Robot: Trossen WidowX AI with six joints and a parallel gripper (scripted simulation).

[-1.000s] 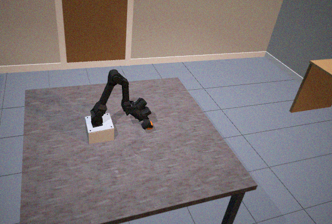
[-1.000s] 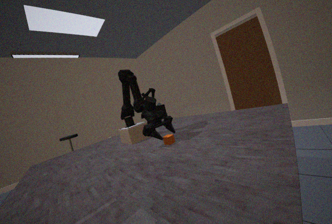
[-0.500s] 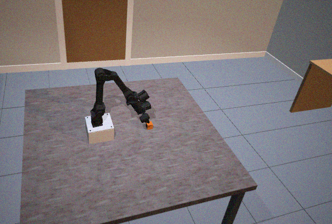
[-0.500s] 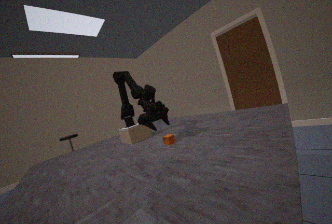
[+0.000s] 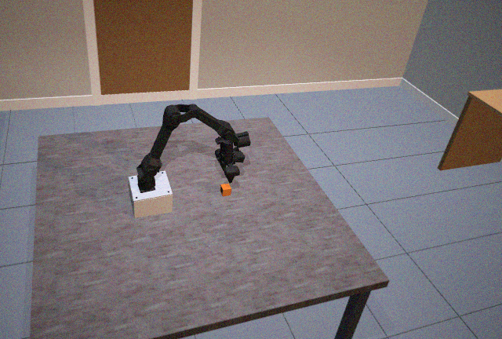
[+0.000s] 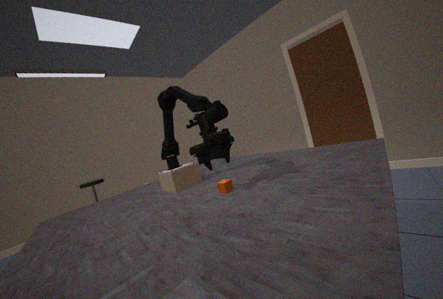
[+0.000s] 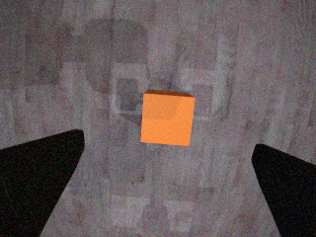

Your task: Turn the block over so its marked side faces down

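The claw (image 7: pixel 165 178) hangs above the table (image 5: pixel 202 270) with its two fingers spread wide, empty and touching nothing. In the wrist view the dark fingertips sit at about 8 and 4 o'clock, and the orange block (image 7: pixel 168 118) lies between them near the centre, well below. The block (image 5: pixel 225 189) rests flat on the table, at about 3 o'clock from the arm's pale base box (image 5: pixel 161 201) in the top view.
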